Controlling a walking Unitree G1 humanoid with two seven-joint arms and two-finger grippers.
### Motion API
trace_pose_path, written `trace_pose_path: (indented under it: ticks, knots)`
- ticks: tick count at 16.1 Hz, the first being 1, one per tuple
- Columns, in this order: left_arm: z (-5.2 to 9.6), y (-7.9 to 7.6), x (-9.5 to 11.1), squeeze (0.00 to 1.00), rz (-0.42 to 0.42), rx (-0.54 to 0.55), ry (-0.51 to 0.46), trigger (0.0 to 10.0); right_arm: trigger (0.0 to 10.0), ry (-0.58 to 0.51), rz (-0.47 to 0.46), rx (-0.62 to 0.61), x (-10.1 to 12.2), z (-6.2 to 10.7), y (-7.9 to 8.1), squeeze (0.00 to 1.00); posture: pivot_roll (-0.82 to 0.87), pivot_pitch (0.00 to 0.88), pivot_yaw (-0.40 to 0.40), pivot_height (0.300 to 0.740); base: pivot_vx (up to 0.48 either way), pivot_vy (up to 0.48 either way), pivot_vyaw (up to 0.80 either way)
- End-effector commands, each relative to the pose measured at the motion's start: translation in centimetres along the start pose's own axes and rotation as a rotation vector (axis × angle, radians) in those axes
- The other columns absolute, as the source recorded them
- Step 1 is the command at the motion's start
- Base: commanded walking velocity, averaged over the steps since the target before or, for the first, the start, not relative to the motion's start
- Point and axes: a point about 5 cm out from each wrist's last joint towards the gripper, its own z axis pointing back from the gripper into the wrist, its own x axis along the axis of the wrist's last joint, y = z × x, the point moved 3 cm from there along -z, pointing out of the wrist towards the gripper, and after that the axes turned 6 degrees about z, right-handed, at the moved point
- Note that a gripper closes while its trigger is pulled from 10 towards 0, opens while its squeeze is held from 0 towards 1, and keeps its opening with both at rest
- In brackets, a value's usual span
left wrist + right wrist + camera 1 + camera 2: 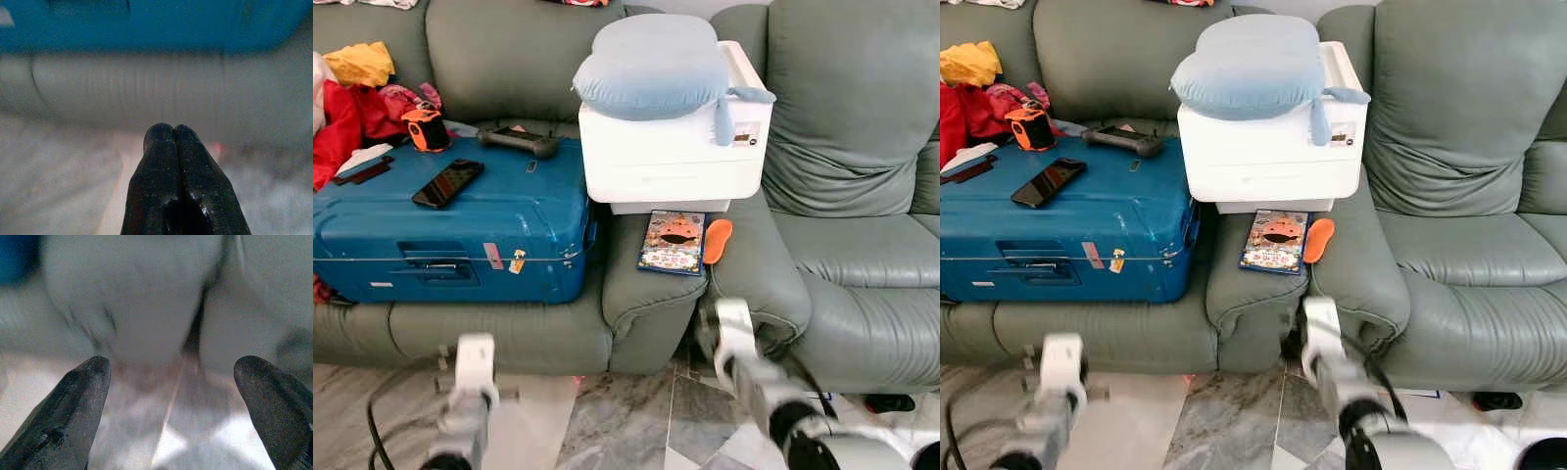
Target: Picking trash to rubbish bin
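Both arms blurred low in the head views, sofa (146, 293) sharp, suitcase (146, 24) cut off at the edge

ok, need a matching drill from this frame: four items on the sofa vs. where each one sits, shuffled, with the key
Items:
1. phone
2. blue cushion
3. picture book
4. yellow cloth

Places:
A. on top of the white box
B. flat on the blue suitcase lid
C. far left, against the sofa back, above the red clothes
D. on the sofa armrest, in front of the white box, beside an orange insole

Pairs: 1-B, 2-A, 3-D, 4-C
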Motion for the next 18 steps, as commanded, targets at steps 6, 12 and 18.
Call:
trace_pose_path:
  ticks: [6,12,18]
  knots:
    - [0.9,0.1,9.5,0.00,-0.049,0.090,-0.516,10.0,10.0,-0.350,-0.039,0.046,8.8,0.3,0.0,0.00,0.03,0.000,-0.031,0.740,0.000,0.000,0.00]
    - [3.5,-3.7,13.9,0.00,0.062,-0.047,-0.676,10.0,10.0,-0.511,-0.043,0.030,11.7,1.9,-0.4,0.00,0.02,0.000,-0.025,0.740,0.000,0.000,0.00]
    - [4.2,-5.0,16.9,0.00,0.170,-0.075,-0.686,10.0,10.0,-0.518,-0.012,0.073,12.5,2.2,1.3,0.00,0.01,0.000,-0.023,0.740,0.000,0.000,-0.12]
